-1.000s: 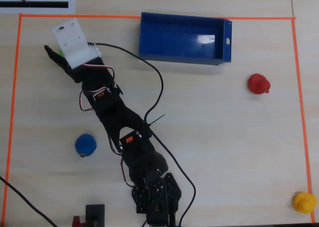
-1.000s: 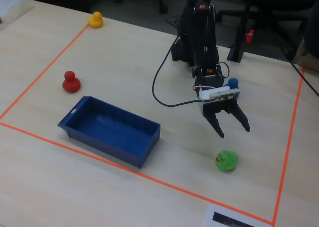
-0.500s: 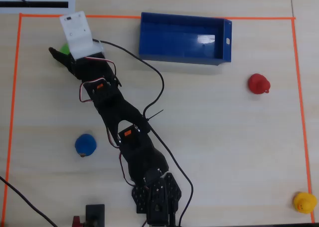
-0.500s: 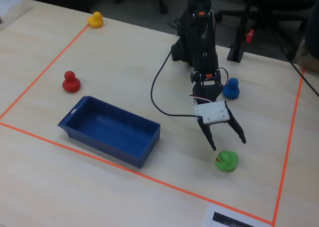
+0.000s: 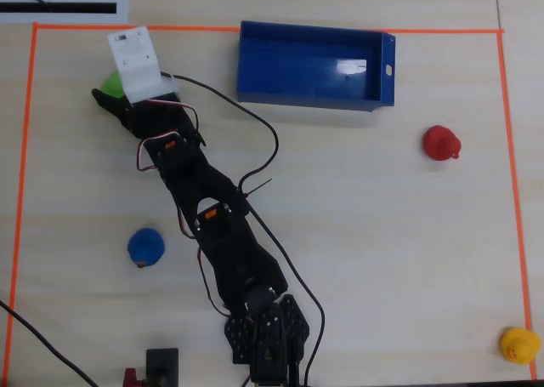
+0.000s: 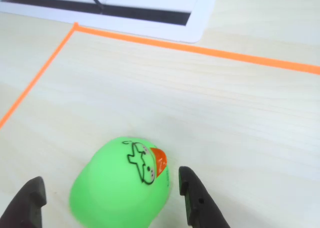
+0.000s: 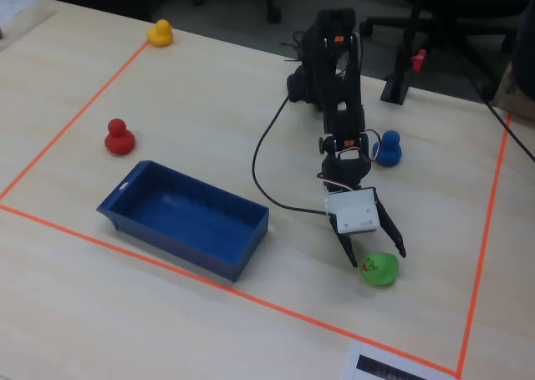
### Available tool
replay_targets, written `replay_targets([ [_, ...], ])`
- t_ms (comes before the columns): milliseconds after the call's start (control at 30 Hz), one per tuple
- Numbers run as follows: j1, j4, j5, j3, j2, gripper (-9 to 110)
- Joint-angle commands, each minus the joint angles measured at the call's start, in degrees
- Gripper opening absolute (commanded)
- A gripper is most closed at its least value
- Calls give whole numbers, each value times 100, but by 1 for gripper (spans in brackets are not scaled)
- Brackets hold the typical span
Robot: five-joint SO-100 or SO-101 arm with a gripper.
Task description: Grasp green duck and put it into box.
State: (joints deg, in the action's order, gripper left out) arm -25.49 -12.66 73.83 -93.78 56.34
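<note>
The green duck (image 6: 120, 188) lies on the table near the orange tape corner, its red-orange beak toward the right finger in the wrist view. It shows partly under the white camera mount in the overhead view (image 5: 108, 83) and in full in the fixed view (image 7: 380, 269). My gripper (image 6: 110, 180) is open, one black finger on each side of the duck with gaps on both sides; it also shows in the overhead view (image 5: 117, 91) and in the fixed view (image 7: 378, 258). The dark blue box (image 5: 306, 98) stands empty to the right in the overhead view, and to the left in the fixed view (image 7: 180, 250).
A blue duck (image 5: 145, 247) sits beside the arm, a red duck (image 5: 441, 143) right of the box, a yellow duck (image 5: 518, 344) at the bottom right corner. Orange tape (image 6: 200, 50) marks the work area. A white sheet (image 6: 150, 7) lies beyond it.
</note>
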Motion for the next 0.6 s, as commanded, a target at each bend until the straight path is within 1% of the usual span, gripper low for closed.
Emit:
replay_targets([
  [0,114,-211,44,448,-62,36],
  [167,114,-325,53,633,-316,35],
  [400,97,-510,220,782,-554,27],
  [433,88,-510,308,791,-563,24],
  [533,53,-299,686,791,-571,7],
  [567,53,-237,712,782,-571,3],
])
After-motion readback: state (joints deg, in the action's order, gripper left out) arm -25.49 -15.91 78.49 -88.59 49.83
